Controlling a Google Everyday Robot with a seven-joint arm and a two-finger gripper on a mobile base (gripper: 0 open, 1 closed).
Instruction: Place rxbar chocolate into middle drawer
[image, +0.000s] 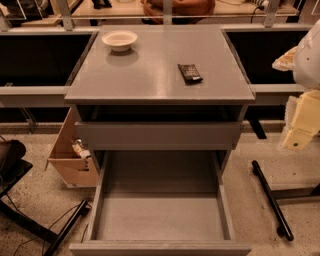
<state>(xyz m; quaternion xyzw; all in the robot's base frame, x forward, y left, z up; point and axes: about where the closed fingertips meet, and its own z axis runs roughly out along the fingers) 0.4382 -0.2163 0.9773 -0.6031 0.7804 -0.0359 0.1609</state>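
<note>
The rxbar chocolate (190, 73), a small dark bar, lies flat on the grey cabinet top (155, 75), right of centre. Below, the middle drawer (160, 217) is pulled wide open toward me and its flat grey floor holds nothing. My gripper (300, 127) hangs at the right edge of the view, beside the cabinet and well right of and below the bar, touching nothing.
A cream round bowl (119, 40) stands at the back left of the cabinet top. A closed drawer front (157, 135) sits above the open drawer. A cardboard box (70, 155) is on the floor at left. Black chair legs (272, 200) lie at right.
</note>
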